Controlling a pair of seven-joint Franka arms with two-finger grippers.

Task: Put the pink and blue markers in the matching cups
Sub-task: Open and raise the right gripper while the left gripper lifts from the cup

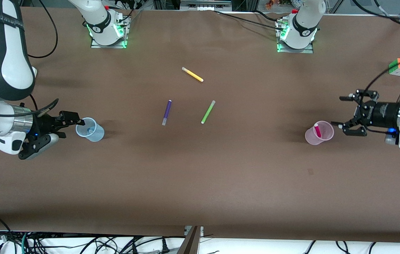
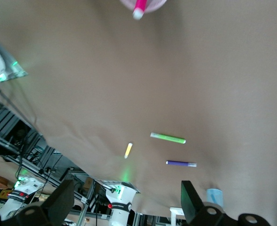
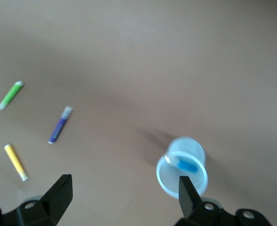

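Right now both grippers are empty w/ fingers apart. Right gripper (image 1: 68, 123) hangs just at the blue cup's 9 o'clock in the front view, one fingertip lined up with the rim; can't tell if it touches. Left gripper (image 1: 348, 114) is high above the table, at the pink cup's 3 o'clock in that view, clear of the rim.

Blue marker (image 3: 187, 165) is down inside the blue cup, near the bottom. Pink marker (image 1: 317, 130) stands tilted in the pink cup, pale cap end up and leaning on the wall. So both pens look delivered; job reads as done or nearly so.

Handling, as a guess: markers are light, stiff, smooth plastic, apt to roll if dropped flat; best pinched mid-barrel across the width. Cups are thin, very light, tippy, easy to knock w/ a finger, so any retreat should go up and away from the rim.

Pose: both arms reach in from the table ends, wrists tilted down, right fingers pointing nearly straight down, left ones at a slant. Right arm's forearm fills the 9 o'clock edge of the front view, left arm's wrist enters at 3 o'clock.

Mid-table lie a purple marker (image 1: 166, 112), green marker (image 1: 208, 112) and yellow marker (image 1: 192, 74); a Rubik's cube (image 1: 399, 66) sits at the left arm's end.
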